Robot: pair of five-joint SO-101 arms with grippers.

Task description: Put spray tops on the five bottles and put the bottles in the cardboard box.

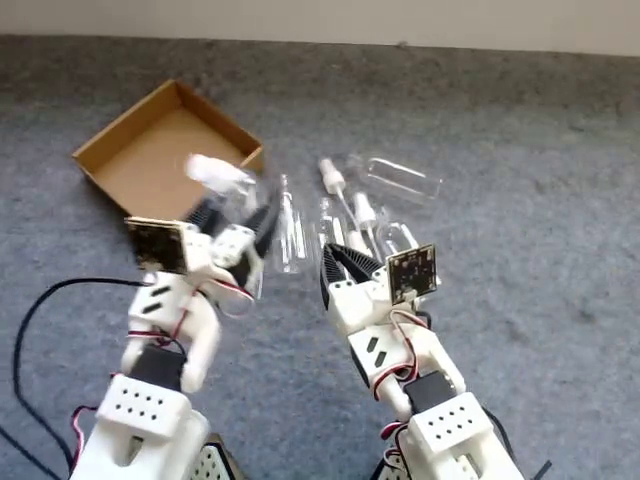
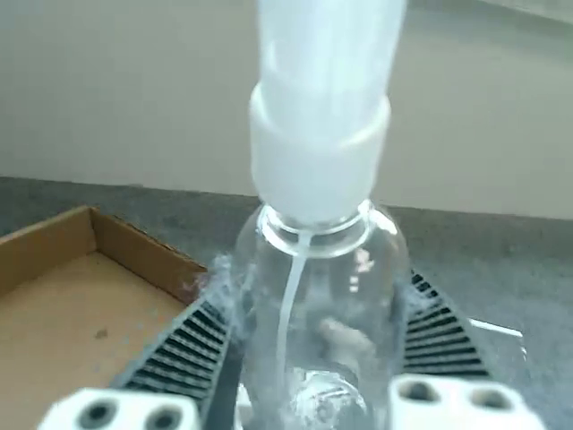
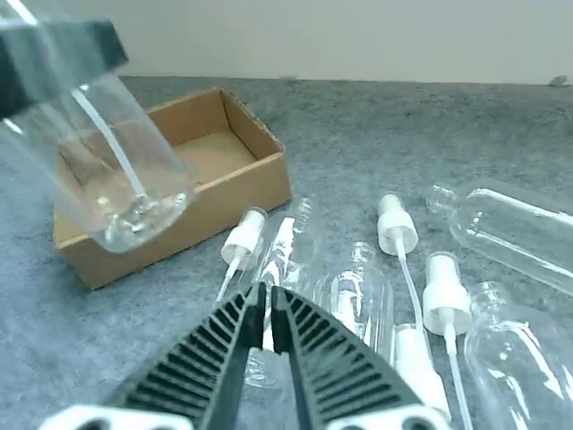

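**High view.** Cardboard box [image 1: 150,170]: open, at 10 o'clock on grey carpet [image 1: 520,280]. Left gripper [image 1: 235,225]: at the box's 4 o'clock corner, clamped on a capped bottle [image 1: 222,178] seen over that corner. Right gripper [image 1: 340,262]: centre. Loose bottles [image 1: 400,178] and spray tops [image 1: 332,178]: lying at 12 to 1 o'clock of it.

**Left wrist view.** Fingers [image 2: 179,345] pressed against both sides of the capped bottle [image 2: 318,305]; the box [image 2: 63,313] is beside it.

**Right wrist view.** Right gripper [image 3: 267,291]: fingers almost together, slim gap, holding nothing, above loose bottles [image 3: 506,228] and spray tops [image 3: 394,224].
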